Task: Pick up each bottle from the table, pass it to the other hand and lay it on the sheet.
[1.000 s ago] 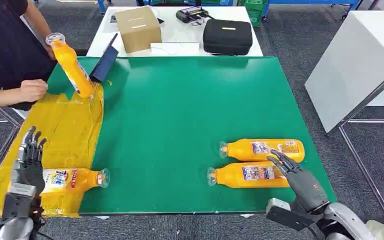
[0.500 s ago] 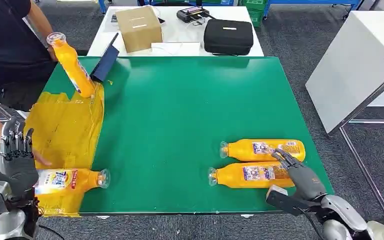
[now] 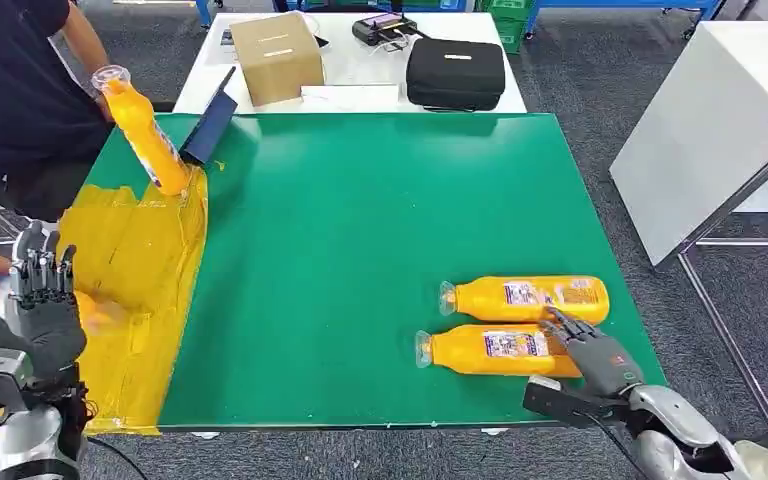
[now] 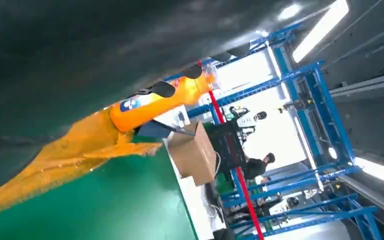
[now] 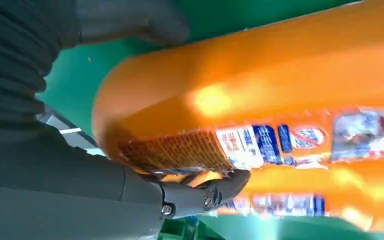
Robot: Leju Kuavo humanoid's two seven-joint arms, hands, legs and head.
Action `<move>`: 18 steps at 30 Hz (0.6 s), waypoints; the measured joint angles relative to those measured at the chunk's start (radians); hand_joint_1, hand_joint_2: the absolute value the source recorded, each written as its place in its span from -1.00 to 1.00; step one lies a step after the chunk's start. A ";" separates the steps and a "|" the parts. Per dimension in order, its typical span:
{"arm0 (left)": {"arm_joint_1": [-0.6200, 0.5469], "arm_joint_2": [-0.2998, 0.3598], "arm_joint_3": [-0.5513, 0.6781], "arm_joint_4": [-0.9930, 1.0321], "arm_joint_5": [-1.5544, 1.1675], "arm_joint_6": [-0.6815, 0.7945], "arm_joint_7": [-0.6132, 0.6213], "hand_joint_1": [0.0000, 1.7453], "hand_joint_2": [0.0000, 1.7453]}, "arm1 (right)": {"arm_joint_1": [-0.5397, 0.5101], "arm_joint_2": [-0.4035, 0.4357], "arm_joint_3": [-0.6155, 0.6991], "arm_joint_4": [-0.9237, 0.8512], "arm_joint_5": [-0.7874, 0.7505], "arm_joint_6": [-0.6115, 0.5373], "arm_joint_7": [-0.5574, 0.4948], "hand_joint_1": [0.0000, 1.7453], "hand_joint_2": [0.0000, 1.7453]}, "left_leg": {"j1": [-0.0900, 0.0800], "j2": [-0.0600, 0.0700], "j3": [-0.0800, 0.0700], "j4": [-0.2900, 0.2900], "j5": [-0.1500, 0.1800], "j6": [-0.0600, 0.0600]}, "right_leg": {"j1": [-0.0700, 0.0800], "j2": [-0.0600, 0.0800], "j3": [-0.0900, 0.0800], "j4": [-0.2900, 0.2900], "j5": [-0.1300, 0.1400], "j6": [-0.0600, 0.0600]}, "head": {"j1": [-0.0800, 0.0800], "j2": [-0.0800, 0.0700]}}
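Near bottle point(image 3: 500, 349) under right hand point(image 3: 592, 357), second bottle point(image 3: 526, 298) just beyond. Fingers reaching over near bottle's base, touching it. Left hand point(image 3: 42, 312) raised over sheet point(image 3: 150, 250), fingers apart, holding nothing.

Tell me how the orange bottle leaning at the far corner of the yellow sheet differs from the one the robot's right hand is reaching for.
The leaning bottle stands tilted, its cap end up, base on the yellow sheet; the near bottle lies flat on the green table, cap end toward the robot's left. The leaning bottle has a person's arm just behind it; the near bottle has the right hand on its base end. Both are orange with clear caps.
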 measured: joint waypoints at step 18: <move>-0.055 -0.004 -0.031 0.057 0.037 -0.023 0.007 -1.00 -1.00 | -0.175 0.045 0.201 0.239 0.118 -0.052 0.037 1.00 1.00 | 0.006 0.029 0.045 -0.001 -0.022 -0.004 | 0.004 0.027 0.027 -0.003 -0.016 -0.006 | 0.000 0.000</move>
